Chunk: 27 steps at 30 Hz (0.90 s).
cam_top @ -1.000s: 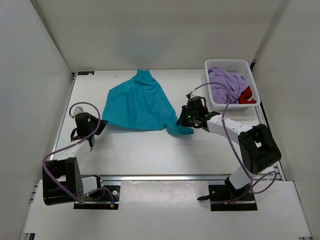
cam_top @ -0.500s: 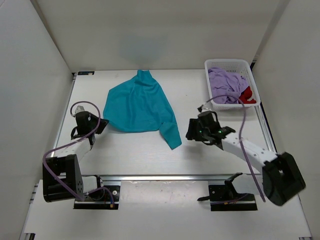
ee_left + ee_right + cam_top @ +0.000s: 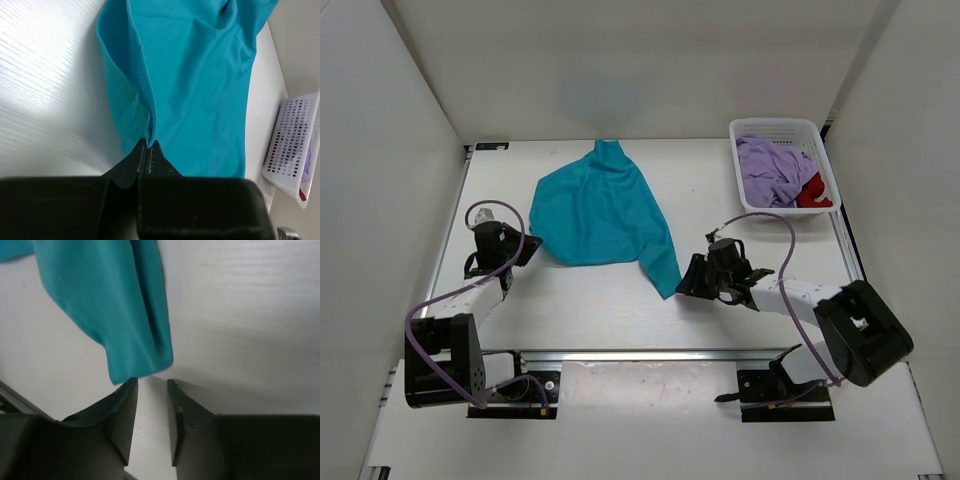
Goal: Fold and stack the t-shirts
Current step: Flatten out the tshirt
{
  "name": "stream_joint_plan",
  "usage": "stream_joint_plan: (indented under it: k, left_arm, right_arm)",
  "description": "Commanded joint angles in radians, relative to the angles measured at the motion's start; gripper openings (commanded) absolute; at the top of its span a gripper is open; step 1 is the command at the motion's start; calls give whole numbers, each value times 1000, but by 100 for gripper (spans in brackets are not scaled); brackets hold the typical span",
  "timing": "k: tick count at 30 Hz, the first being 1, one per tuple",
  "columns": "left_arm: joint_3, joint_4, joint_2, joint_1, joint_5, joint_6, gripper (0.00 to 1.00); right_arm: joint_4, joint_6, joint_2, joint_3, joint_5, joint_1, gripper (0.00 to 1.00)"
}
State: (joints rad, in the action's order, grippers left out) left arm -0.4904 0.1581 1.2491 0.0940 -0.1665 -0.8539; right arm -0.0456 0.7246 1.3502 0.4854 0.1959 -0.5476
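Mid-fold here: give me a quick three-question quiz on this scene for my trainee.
1. True or false: the left gripper is shut on the edge of the teal shirt.
2. What lies in the basket? A: lavender shirt and red shirt. B: teal shirt only. C: nothing.
3. Fill in: the right gripper has its jaws ____ beside the teal shirt's near tip.

Key: 1 true; 2 A; 3 open.
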Motion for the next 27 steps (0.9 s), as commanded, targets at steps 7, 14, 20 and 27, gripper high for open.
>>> stream_joint_plan:
  k: [7, 14, 20, 27]
  left_arm:
    - [45, -9, -63, -8, -11, 29, 0]
    - [101, -11, -82, -109, 12, 18, 0]
    - [133, -11, -94, -177, 16, 13, 0]
    - [147, 4, -129, -198, 32, 12, 0]
  right_arm:
    - [-7, -62, 211, 168, -50, 130, 0]
    - [202, -246, 234, 378, -138, 314, 4]
    - [248, -246, 210, 387, -156, 325, 41]
    - [185, -119, -2, 157, -130, 287, 39]
